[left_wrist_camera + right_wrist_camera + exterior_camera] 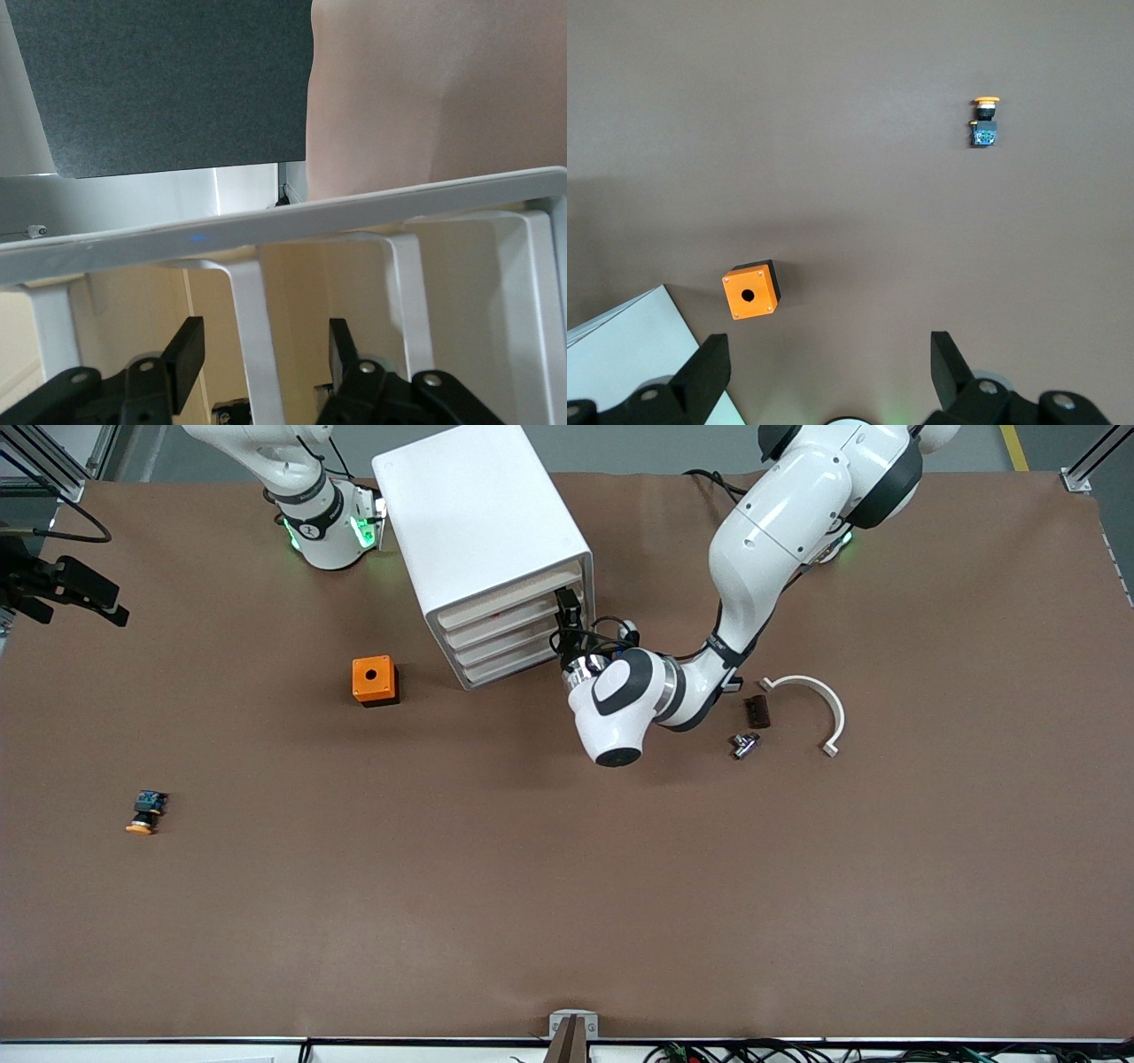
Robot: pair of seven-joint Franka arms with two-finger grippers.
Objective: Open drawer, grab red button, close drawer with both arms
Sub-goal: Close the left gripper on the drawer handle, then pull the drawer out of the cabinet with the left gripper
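Brown paper-like covering spreads across the whole desk (567, 921). On it, toward the robots' bases, stands the white cabinet (483, 522), its four shallow drawers facing the front camera at an angle. The drawer (518, 607), uppermost of the four, looks pushed in, and a faint red spot shows through its front; whether that is the button cannot be told.

The left arm (780, 522) reaches across to the cabinet's front. Its left claw (567, 615) is at the end of the top drawers toward the left arm's end of the desk. In the left wrist view the two black fingers (182, 359) stand apart on either side of a white upright bar (252, 336) of the drawer front, not pressed against it.

The right arm (306, 496) waits near its base; its right claw (828, 372) hangs wide apart over bare desk, holding nothing.

An orange box (374, 680) with a hole sits beside the cabinet. A white curved bracket (819, 704), a small dark block (757, 711) and a small metal piece (744, 744) lie toward the left arm's end. An orange-capped button (146, 812) lies toward the right arm's end, nearer the front camera.
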